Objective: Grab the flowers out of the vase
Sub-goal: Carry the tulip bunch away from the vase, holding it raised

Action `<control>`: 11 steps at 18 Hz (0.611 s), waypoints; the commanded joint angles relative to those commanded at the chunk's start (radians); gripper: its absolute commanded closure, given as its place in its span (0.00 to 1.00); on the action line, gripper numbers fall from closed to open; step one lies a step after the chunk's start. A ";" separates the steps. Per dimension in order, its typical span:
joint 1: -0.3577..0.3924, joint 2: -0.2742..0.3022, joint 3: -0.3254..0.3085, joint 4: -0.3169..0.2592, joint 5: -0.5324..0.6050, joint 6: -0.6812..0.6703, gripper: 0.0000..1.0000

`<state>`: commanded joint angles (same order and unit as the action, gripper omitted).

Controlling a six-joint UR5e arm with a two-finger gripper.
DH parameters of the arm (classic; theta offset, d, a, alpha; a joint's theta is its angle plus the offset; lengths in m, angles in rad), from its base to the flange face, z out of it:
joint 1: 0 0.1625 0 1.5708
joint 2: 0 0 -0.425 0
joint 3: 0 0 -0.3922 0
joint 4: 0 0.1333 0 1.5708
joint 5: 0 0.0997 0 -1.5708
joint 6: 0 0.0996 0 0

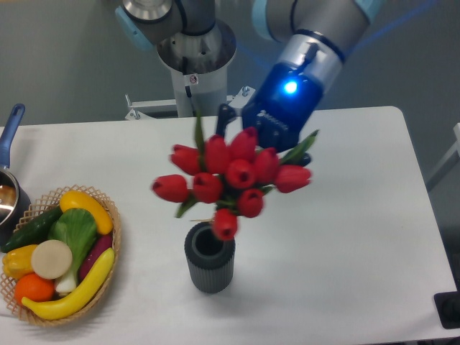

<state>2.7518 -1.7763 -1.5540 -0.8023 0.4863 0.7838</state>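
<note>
- Single fixed view; no second view is provided, so no shared region applies.
- Position: in front of the white rectangular table, raised above it, facing the grey cylindrical robot base at the far edge.
- Angle: steeply downward, showing the round mouth of the dark grey ribbed vase.
- Range: medium; the table's left and near edges are cropped, cutting the wicker basket of produce.

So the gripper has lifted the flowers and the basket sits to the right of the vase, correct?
Not quite. The camera view shows the gripper holding the flowers above the vase, but the basket sits to the vase's left in the picture, not its right.
</note>
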 joint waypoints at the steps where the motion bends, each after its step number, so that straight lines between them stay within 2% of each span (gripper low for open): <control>1: 0.011 -0.006 0.000 0.002 0.000 0.020 0.57; 6: 0.052 -0.046 -0.011 0.000 0.000 0.092 0.57; 11: 0.078 -0.043 -0.040 0.000 0.000 0.095 0.57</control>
<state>2.8301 -1.8193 -1.5938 -0.8023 0.4863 0.8790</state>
